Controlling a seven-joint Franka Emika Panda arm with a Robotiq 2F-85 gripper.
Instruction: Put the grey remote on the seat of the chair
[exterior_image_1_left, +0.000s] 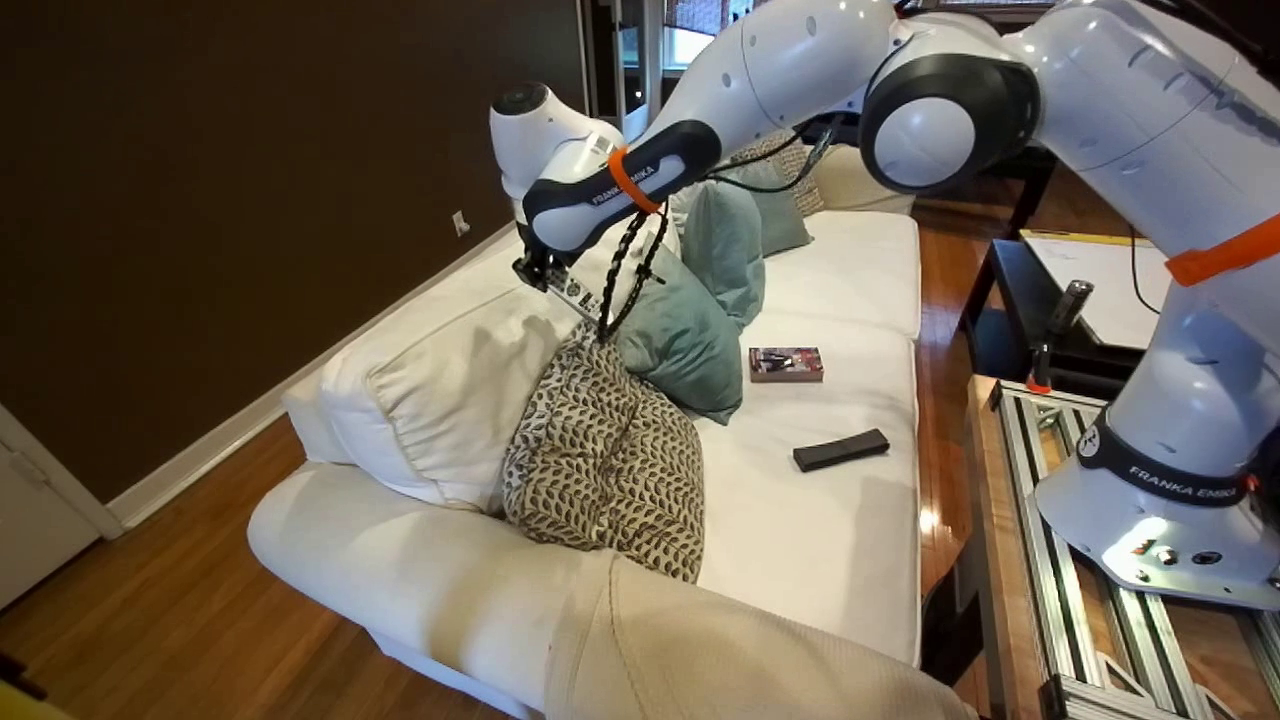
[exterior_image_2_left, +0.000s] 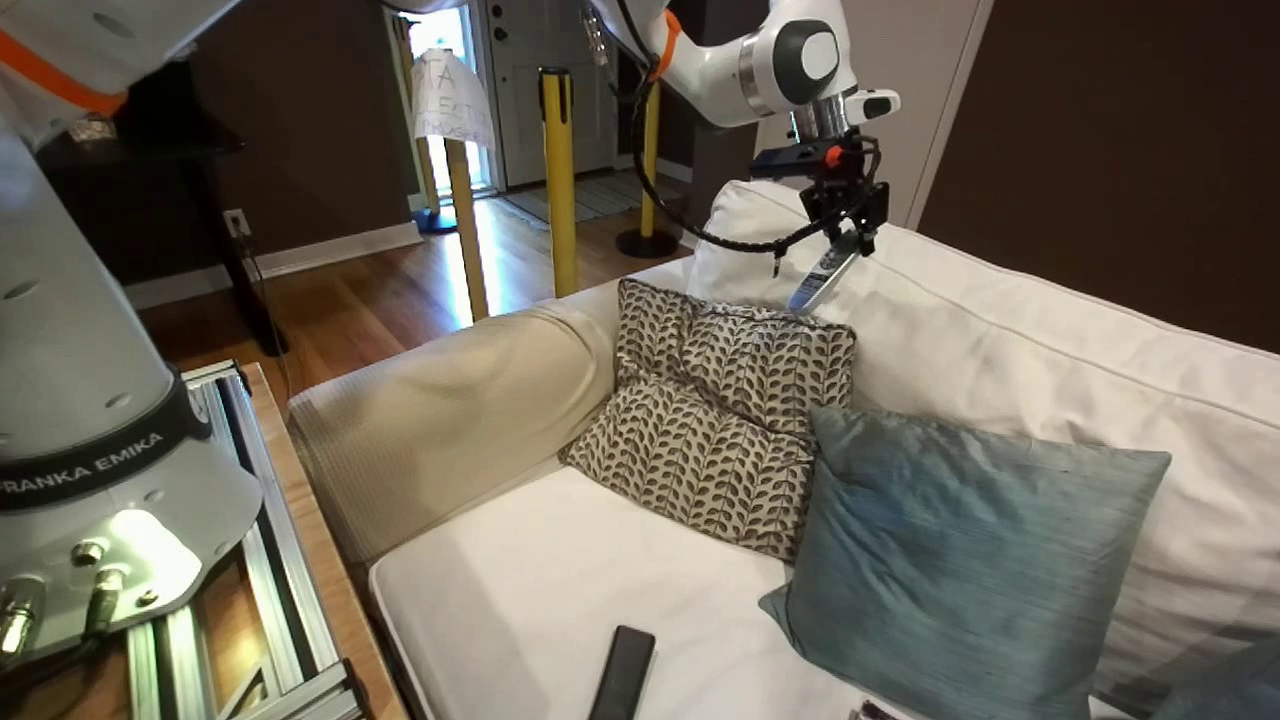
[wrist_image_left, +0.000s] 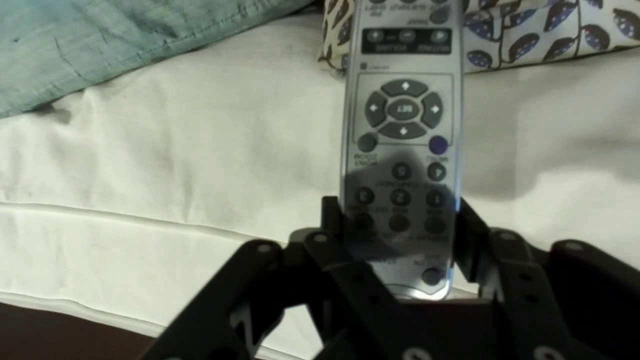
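The grey remote (wrist_image_left: 404, 107) is silver with dark buttons. My gripper (wrist_image_left: 400, 220) is shut on its sides near one end in the wrist view. In both exterior views the gripper (exterior_image_1_left: 543, 272) (exterior_image_2_left: 853, 232) holds the remote (exterior_image_1_left: 578, 294) (exterior_image_2_left: 827, 270) tilted, its free end down, by the white backrest (exterior_image_1_left: 450, 400) and the top of the patterned pillow (exterior_image_1_left: 610, 450). I cannot tell whether it touches the pillow. The white sofa seat (exterior_image_1_left: 800, 540) (exterior_image_2_left: 570, 580) lies lower, in front of the pillows. The seat does not show clearly in the wrist view.
A black rectangular remote (exterior_image_1_left: 841, 450) (exterior_image_2_left: 623, 670) and a small booklet or box (exterior_image_1_left: 786, 364) lie on the seat. Teal pillows (exterior_image_1_left: 680, 335) (exterior_image_2_left: 970, 560) lean against the backrest. A beige-covered armrest (exterior_image_2_left: 460, 420) closes the sofa's end. A cable loop hangs by the gripper.
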